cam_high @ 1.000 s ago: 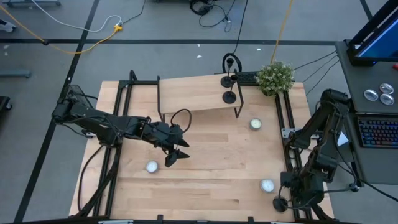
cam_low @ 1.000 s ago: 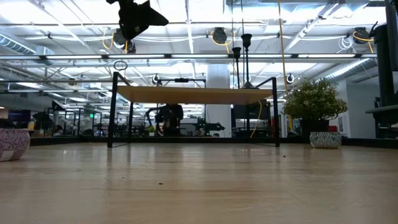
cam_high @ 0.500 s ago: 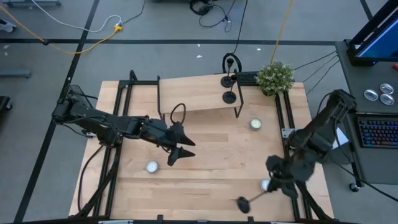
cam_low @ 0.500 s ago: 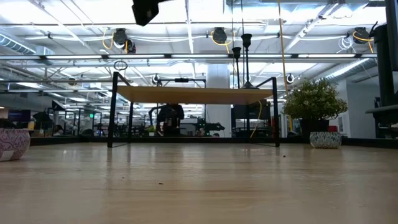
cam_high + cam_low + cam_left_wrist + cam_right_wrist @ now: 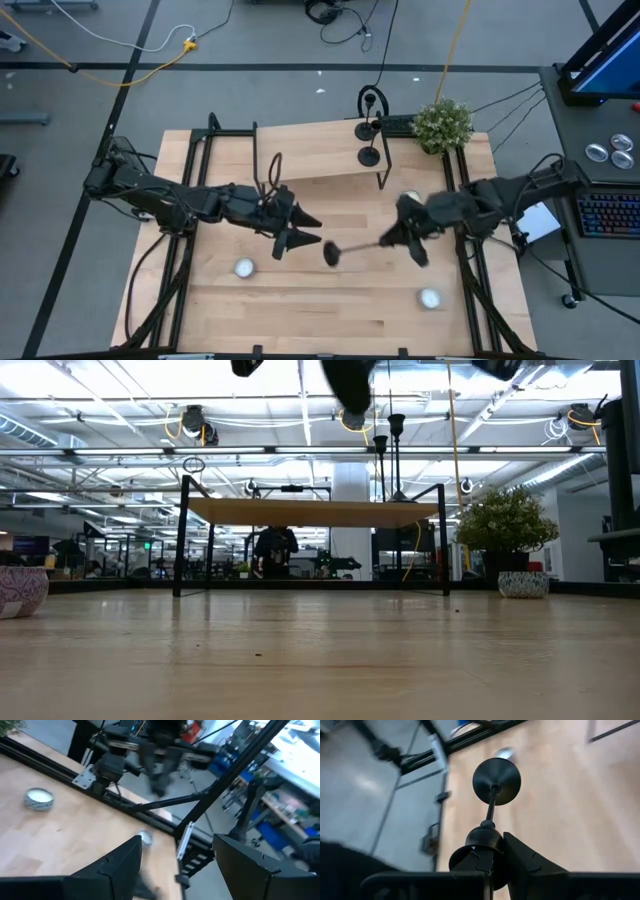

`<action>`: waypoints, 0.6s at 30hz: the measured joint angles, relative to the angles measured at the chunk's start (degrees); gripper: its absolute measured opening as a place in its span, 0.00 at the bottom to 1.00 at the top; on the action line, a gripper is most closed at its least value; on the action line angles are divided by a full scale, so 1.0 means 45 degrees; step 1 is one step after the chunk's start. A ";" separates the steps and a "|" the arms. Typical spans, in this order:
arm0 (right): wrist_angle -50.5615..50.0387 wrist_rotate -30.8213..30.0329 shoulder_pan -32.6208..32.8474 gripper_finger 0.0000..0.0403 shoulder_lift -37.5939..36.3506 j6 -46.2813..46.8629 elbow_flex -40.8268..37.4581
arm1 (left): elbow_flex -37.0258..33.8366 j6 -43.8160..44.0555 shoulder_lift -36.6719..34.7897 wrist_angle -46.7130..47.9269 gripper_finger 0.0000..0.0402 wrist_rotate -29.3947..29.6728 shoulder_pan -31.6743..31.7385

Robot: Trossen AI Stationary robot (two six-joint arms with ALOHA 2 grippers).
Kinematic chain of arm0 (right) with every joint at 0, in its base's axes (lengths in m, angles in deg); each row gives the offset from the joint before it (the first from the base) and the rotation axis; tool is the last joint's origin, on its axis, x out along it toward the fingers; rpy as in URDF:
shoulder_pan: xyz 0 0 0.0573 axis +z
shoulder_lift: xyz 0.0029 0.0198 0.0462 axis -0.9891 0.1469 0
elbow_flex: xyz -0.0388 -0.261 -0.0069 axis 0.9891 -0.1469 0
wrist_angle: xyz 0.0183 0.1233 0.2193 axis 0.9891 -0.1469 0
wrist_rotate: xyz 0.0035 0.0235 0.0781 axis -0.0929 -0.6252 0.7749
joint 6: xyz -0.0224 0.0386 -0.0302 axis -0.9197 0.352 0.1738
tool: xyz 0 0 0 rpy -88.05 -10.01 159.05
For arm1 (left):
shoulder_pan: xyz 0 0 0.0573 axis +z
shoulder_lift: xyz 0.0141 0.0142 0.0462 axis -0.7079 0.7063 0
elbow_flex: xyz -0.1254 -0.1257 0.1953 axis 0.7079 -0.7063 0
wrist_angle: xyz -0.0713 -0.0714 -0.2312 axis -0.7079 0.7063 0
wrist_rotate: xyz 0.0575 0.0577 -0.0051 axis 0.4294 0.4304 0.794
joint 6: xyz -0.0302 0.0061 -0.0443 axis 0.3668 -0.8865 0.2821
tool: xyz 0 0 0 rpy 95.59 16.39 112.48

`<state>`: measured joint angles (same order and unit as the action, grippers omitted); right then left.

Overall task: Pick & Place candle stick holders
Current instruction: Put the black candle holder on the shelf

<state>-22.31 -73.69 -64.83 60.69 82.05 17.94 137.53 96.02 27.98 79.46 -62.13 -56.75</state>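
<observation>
My right tool (image 5: 408, 236) hangs above the middle of the bench (image 5: 340, 300), clamped on the cup end of one holder (image 5: 352, 247). That holder lies roughly level in the air, its stem pointing toward my left side and its disc base leading. In the right wrist view the fingers (image 5: 517, 857) close on the cup, and the stem and base (image 5: 496, 781) project forward over the wood.

My left tool (image 5: 305, 232) is also raised above the bench, just short of the carried holder's base, its two fingers spread apart and gripping nothing. The left wrist view confirms the gap between the fingers (image 5: 120, 865).

Two more holders (image 5: 368, 142) stand upright on the raised shelf (image 5: 310, 155) at the far side, near its right end, close to each other. A small plant (image 5: 441, 124) sits beside that end.

Three tealights rest on the bench: one (image 5: 244, 267) near my left tool, one (image 5: 430, 298) at the near right, one (image 5: 411, 197) partly hidden by my right arm.
</observation>
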 joint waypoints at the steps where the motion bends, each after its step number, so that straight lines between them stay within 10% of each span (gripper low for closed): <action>1: 0.0060 0.0183 -0.0371 0.03 0.0101 -0.0176 0.0000 | 0.0003 0.0106 0.0002 -0.0121 0.63 -0.0003 -0.0010; 18: 0.5021 0.5817 -0.3351 0.03 0.3140 0.0596 0.0019 | 0.3082 0.0330 0.1560 0.4355 0.63 -0.0861 0.0061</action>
<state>0.29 -47.51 -79.91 74.82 84.73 18.02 151.40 97.51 35.00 99.06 -66.00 -56.48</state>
